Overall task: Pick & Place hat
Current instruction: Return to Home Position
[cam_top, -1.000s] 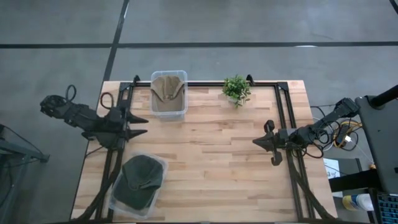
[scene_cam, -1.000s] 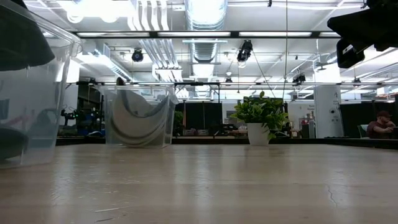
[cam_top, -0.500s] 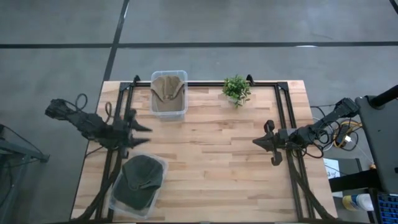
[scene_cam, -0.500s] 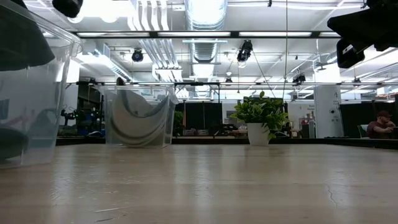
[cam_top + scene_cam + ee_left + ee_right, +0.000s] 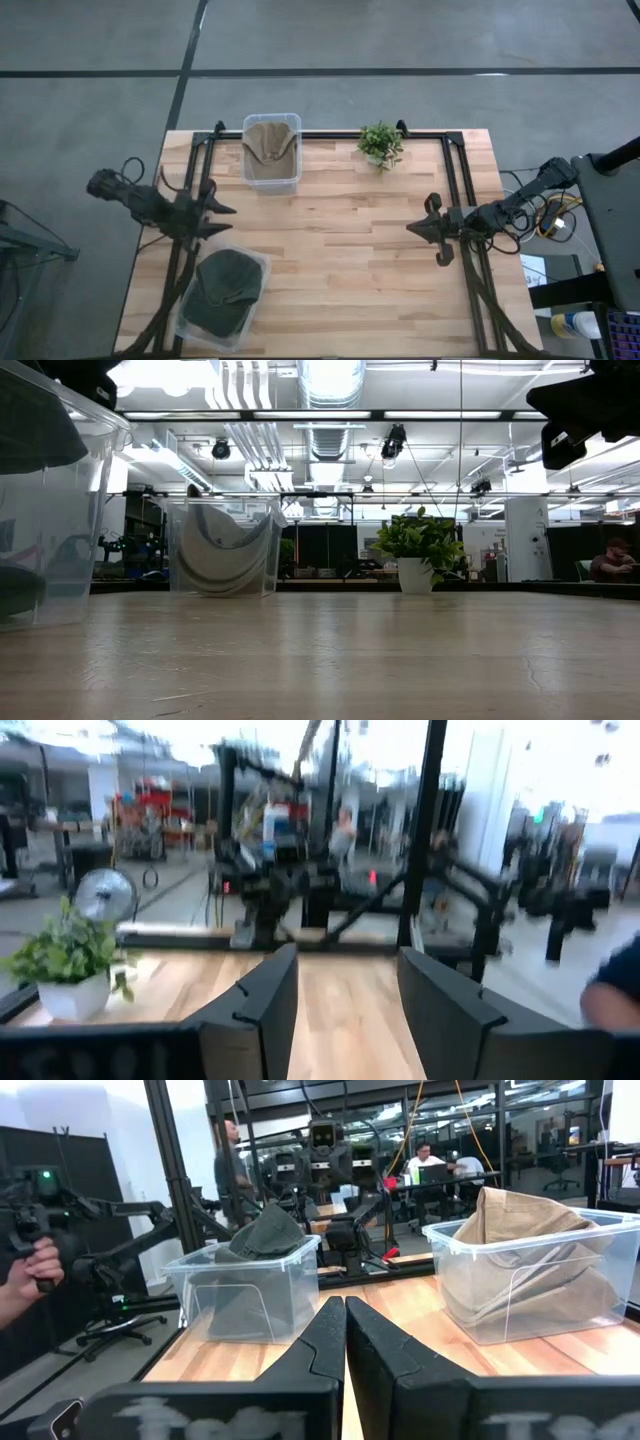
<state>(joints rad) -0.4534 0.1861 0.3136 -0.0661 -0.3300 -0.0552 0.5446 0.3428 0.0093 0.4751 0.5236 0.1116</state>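
Note:
A dark green hat (image 5: 225,288) lies in a clear bin (image 5: 192,325) near the table's near left corner, also in the right wrist view (image 5: 262,1238). A tan hat (image 5: 268,146) sits in a second clear bin (image 5: 298,150) at the far edge, its crown sticking up above the rim (image 5: 520,1215). My left gripper (image 5: 229,219) hovers open above the table's left side, just beyond the green hat's bin, fingers apart in its wrist view (image 5: 345,1010). My right gripper (image 5: 411,229) is shut (image 5: 345,1345) and waits over the table's right side, pointing left.
A small potted plant (image 5: 380,143) stands at the far edge, right of the tan hat's bin. Black frame rails (image 5: 455,190) run along both table sides. Bare wood (image 5: 330,250) lies between the arms. A person's hand (image 5: 25,1275) shows in the room beyond the table.
My left gripper has moved toward the table's near edge, closer to the green hat's bin, and has come into the top left of the low view. The right arm and both hats have kept still.

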